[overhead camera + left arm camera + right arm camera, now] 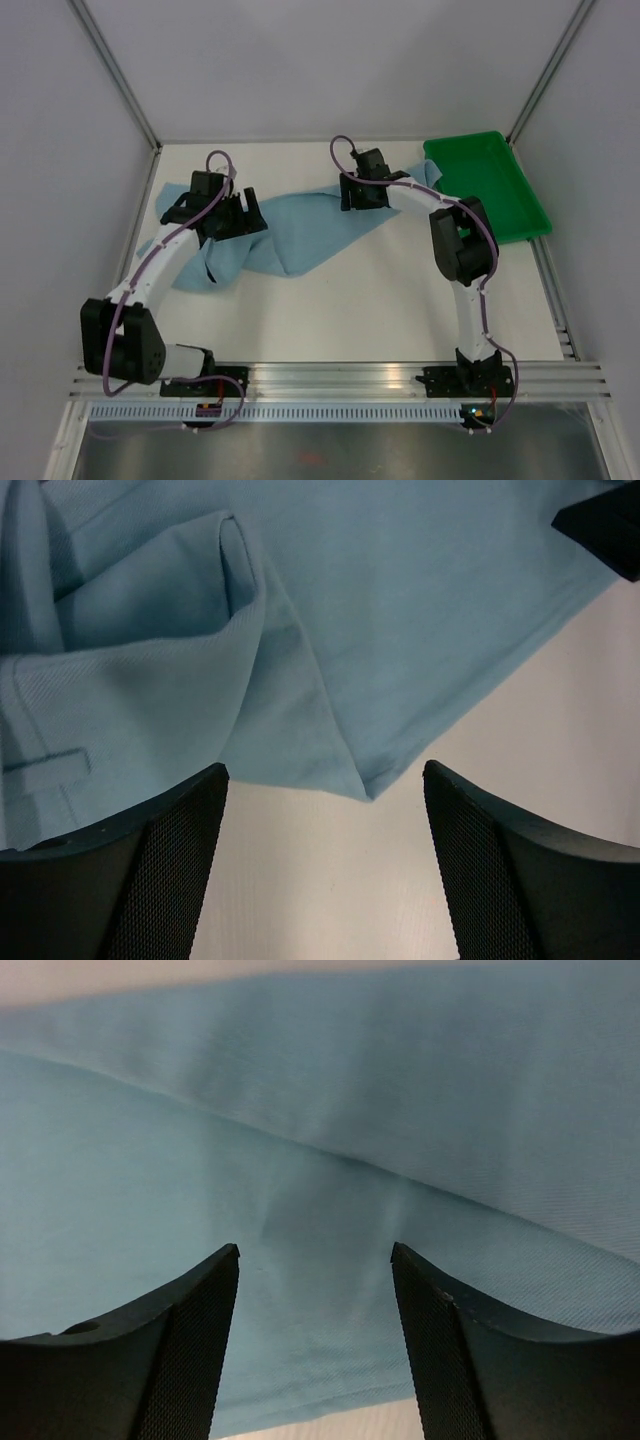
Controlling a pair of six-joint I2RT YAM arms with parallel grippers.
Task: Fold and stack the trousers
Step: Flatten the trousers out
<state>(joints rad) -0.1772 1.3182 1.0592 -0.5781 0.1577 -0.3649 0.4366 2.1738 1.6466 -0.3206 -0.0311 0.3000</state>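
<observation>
Seen from above, a white surface (pixel 380 300) carries the trousers (pixel 300 225), a pair in light sky-blue cloth. They lie unfolded and rumpled across its far half, spread from left to right. A green plastic tray (pixel 490 185) sits at the far right corner. The right arm (pixel 460 245) covers the spot where cloth and tray come close, so it is unclear whether they touch.

The left arm (pixel 160 260) reaches to the left end of the garment. Its wrist view shows the left jaws released and standing wide. Between them lie bare surface and a pointed corner of cloth (pixel 365 795), with nothing pinched. A belt loop (pixel 45 765) shows at the left, so this looks like the waist end.

The right arm bends over the right end of the cloth. The right jaws are also released, hanging low over a smooth stretch of fabric crossed by one soft crease (pixel 340 1160). No cloth is caught between them.

With one arm at each end, the likely aim is to take both ends together and pull the cloth flat before the first fold. No folding appears done yet. The soft fabric will probably sag and bunch unless each side bites on an edge rather than the flat middle.
</observation>
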